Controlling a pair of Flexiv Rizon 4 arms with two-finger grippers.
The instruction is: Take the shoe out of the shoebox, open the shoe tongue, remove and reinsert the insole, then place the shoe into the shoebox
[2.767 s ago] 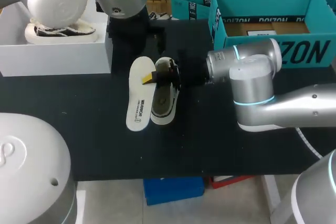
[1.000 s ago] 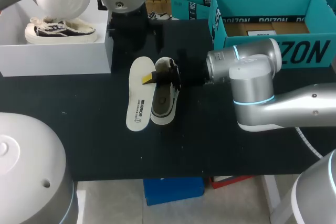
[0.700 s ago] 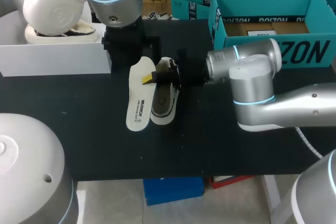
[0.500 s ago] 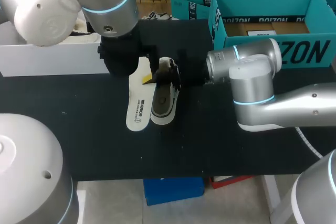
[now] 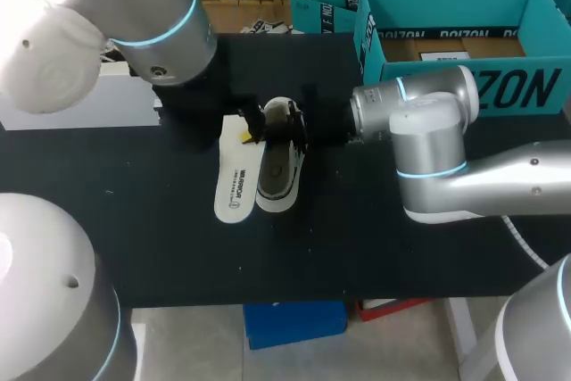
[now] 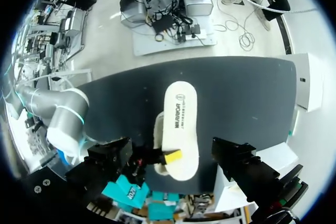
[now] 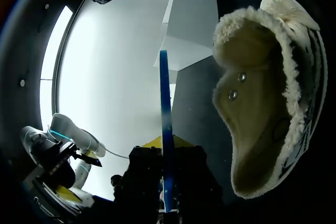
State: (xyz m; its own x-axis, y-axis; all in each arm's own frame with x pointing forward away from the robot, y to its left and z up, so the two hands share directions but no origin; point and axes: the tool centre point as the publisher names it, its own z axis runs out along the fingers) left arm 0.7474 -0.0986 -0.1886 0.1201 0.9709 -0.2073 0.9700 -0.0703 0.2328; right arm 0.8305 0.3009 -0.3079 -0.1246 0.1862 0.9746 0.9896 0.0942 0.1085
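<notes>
left tool (image 6: 172, 149) hangs spread wide above the insole (image 6: 179, 121), which is held up beside the shoe (image 5: 278, 167), off the surface (image 5: 375, 247). it has swung in from behind the insole. right tool (image 5: 257, 131) sits at the shoe's opening, gripping the insole.

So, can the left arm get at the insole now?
Probably yes: the insole is held up off the table ahead of the open left claw; only the right claw crowds one end.
</notes>
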